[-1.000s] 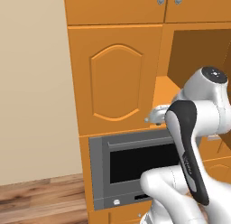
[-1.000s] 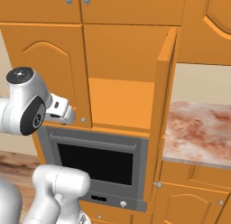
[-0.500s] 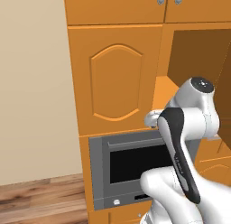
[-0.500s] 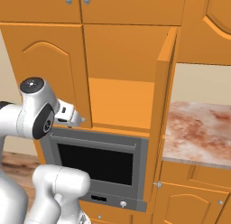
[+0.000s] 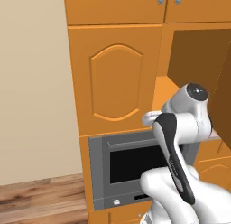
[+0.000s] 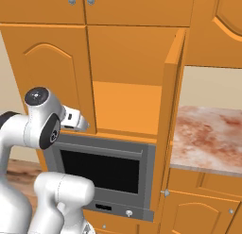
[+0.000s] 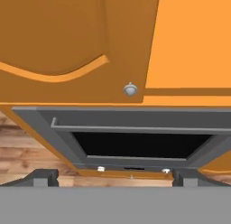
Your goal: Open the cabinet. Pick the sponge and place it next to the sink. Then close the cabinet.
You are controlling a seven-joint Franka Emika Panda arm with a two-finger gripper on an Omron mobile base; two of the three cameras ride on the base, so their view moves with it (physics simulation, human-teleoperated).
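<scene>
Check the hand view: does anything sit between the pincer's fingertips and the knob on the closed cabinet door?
Nothing hangs in that gap. Behind it, the grey oven spans the view between the pincer and the knob.

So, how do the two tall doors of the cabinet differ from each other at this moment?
The left door is shut, flat against the cabinet front, showing its arched raised panel. The right door is swung open, seen nearly edge-on in the right base view, so the orange shelf lies exposed. The hand view shows the left door's knob straight ahead of the hand. Both doors are orange wood.
</scene>
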